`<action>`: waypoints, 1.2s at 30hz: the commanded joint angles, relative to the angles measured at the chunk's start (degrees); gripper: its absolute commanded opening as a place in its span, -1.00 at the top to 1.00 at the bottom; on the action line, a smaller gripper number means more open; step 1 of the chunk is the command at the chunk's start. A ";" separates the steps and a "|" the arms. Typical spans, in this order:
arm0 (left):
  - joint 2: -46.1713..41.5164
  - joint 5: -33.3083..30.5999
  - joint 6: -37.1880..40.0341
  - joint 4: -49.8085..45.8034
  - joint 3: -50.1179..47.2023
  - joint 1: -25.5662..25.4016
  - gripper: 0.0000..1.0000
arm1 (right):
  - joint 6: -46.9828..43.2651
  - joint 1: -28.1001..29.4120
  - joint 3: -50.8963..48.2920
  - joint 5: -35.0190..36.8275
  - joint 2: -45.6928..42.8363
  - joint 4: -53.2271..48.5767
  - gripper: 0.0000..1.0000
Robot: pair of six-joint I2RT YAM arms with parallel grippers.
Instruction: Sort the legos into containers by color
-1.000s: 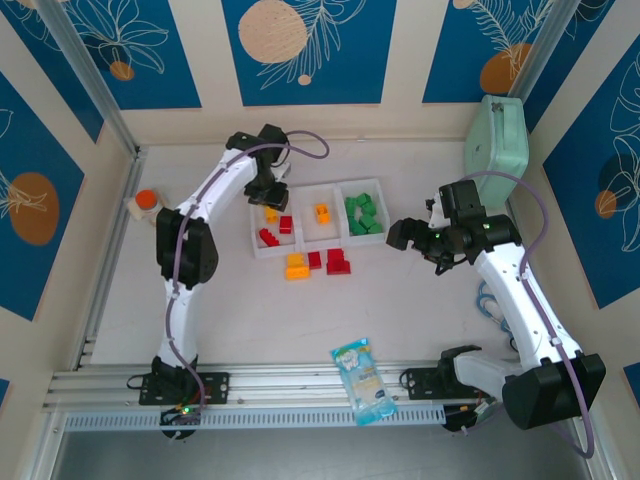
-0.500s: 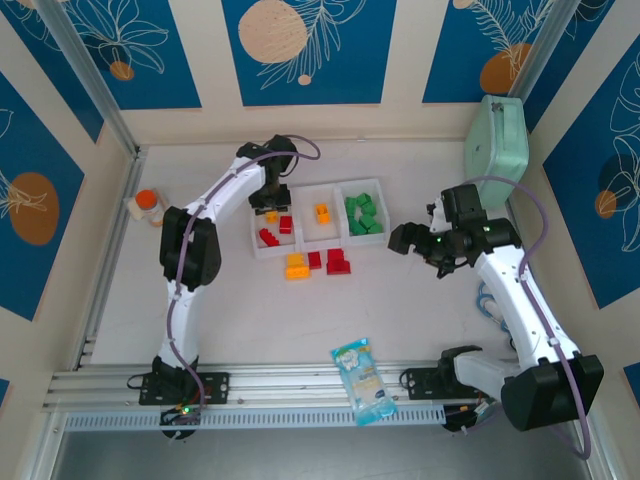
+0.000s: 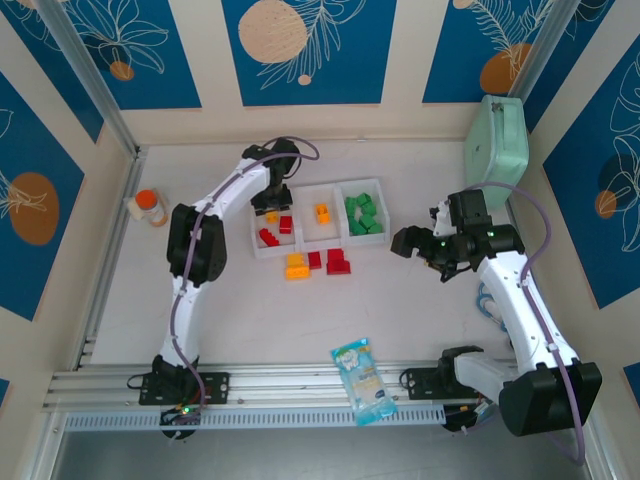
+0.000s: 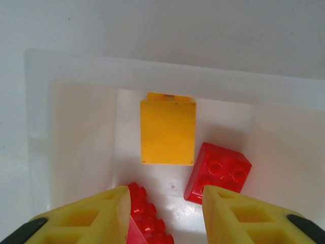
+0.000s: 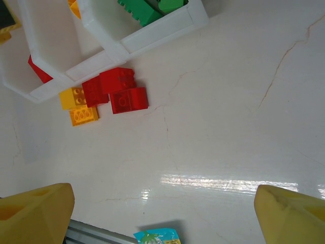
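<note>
- Presently, left jaws: over the left compartment [image 4: 81, 132] of the tray [image 3: 320, 246]. The yellow fingers [image 4: 86, 216] are parted by a modest gap with nothing clamped between them.
- Right jaws: spread wide and holding nothing, above the bare tabletop [image 5: 228, 127], just right of the tray's right end.
- Tray: one, white and translucent, with three square compartments in a row near the middle of the tabletop.
- Left compartment, three legos:
  - One yellow lego [image 4: 168, 129] lies flat against the far wall, beyond the fingertips.
  - Two red legos lie on the floor: a square one [image 4: 218, 172] just beside the yellow, and a longer one [image 4: 148, 219] below the finger gap.
- Middle compartment [image 5: 51, 46]: one yellow-orange lego [image 3: 322, 213].
- Right compartment [image 5: 157, 33]: green legos [image 3: 362, 215], several, packed too close to count.
- Loose legos on the tabletop, just in front of the tray, five in one cluster:
  - Three loose red legos [image 5: 128, 99].
  - Two loose yellow-orange legos [image 5: 84, 116] at the cluster's left.
- Snack packet [image 3: 365, 382]: one, blue and white, at the near edge between the arm bases.
- Small bottle [image 3: 150, 207]: one, orange-capped, upright at the far left.
- Mint-green case [image 3: 497, 140]: one, at the far right corner.
</note>
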 commanded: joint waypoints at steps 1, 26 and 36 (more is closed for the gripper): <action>0.99 -2.00 -1.41 -0.73 1.27 -0.22 0.14 | -1.54 -0.64 -0.70 -2.24 -0.87 0.00 -0.84; 4.17 1.65 -2.62 2.87 -0.21 2.24 0.08 | -2.46 -2.87 -0.14 -2.78 -1.48 -1.24 -0.84; 5.15 3.77 -3.69 4.16 -1.81 2.80 0.08 | -2.64 -3.18 0.12 -2.45 -1.75 -1.91 -0.84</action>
